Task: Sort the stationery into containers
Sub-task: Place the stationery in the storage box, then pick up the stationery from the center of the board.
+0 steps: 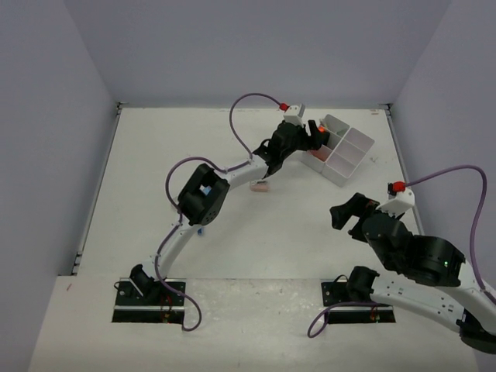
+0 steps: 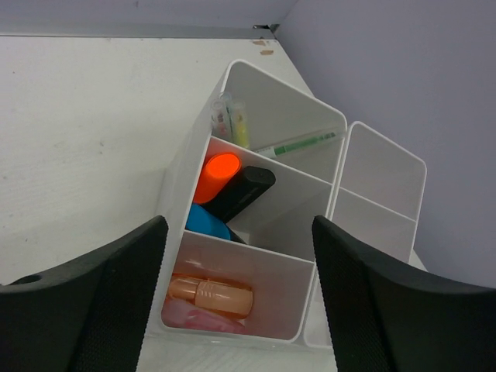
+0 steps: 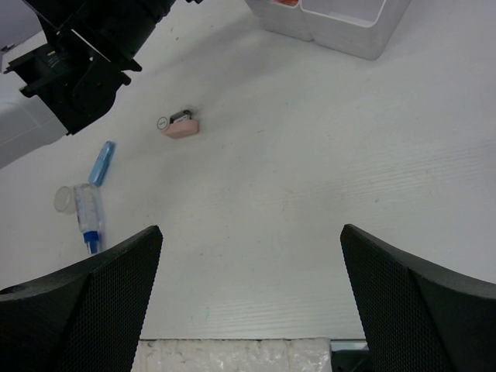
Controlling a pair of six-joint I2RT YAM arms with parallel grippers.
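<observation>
The left gripper [image 2: 240, 225] hangs above the white tray [image 2: 279, 97] at the far right of the tabletop [image 3: 325, 178]. Its jaws are spread wide with nothing between them, which fits a drop-off into the compartments directly below.

The tray is sorted by kind:
- **Middle compartment:** an orange-capped highlighter [image 2: 215, 174], a black highlighter [image 2: 244, 192] and a blue cap [image 2: 205, 222] lean together.
- **Far compartment:** a green pen [image 2: 298, 144] rests here.
- **Nearest compartment:** an orange bottle-like item and a pink item lie here.
- **Right side:** the three compartments look empty.

The right gripper [image 3: 249, 229] hovers open and empty over the near right of the tabletop. A pink eraser [image 3: 180, 126], a small blue item [image 3: 101, 163] and a clear blue-tipped item [image 3: 81, 209] lie loose near the middle, not yet sorted. The eraser seems the likeliest next pick.
</observation>
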